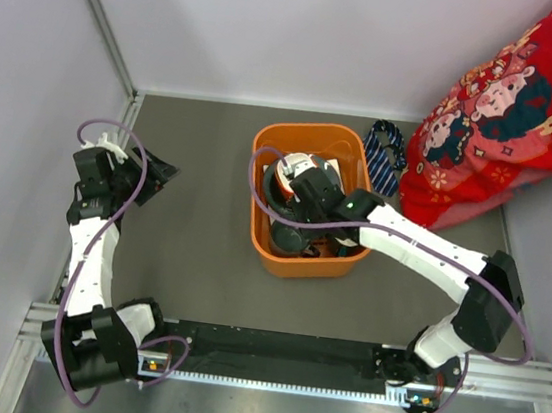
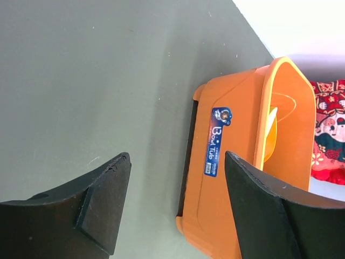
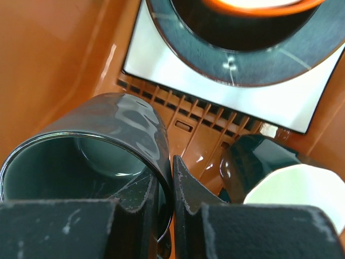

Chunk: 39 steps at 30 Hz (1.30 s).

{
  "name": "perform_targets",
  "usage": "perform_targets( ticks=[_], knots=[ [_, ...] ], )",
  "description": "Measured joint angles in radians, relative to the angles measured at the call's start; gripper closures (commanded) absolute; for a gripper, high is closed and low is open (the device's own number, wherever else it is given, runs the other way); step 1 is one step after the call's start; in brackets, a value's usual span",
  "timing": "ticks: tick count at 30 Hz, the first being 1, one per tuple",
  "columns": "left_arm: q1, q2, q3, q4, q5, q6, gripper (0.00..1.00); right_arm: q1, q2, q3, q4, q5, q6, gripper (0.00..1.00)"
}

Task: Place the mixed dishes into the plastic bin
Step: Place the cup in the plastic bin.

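Viewing from above: orange plastic bin [image 1: 254, 214] mid-table, striped necktie [image 1: 385, 157] beside its far corner. Left wrist: left gripper [image 2: 178, 156] spread empty, facing the bin's labelled wall. Right wrist: right gripper [image 3: 168, 172] pinches the wall of the dark teal cup [image 3: 124, 124] inside the bin, white square plate [image 3: 161, 70] just behind.

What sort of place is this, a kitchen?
Likely a robot lab test cell, not a kitchen: two arms bolted to a metal rail, plain white panels walling a grey table, and a plastic bin.
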Motion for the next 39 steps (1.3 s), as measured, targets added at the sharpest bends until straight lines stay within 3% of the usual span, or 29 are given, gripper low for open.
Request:
perform_targets(
  ticks=[18,24,39],
  knots=[
    [-0.001,0.013,0.0,0.0,-0.004,0.012,0.25,0.0,0.127,-0.072,0.15,0.01,-0.031,1.0],
    [-0.001,0.013,0.0,0.0,-0.005,0.015,0.25,0.002,0.147,-0.072,0.148,0.009,-0.034,0.78],
    [-0.002,0.013,0.0,0.0,-0.005,0.029,0.25,0.002,0.139,-0.067,0.165,0.013,-0.032,0.6]
  ],
)
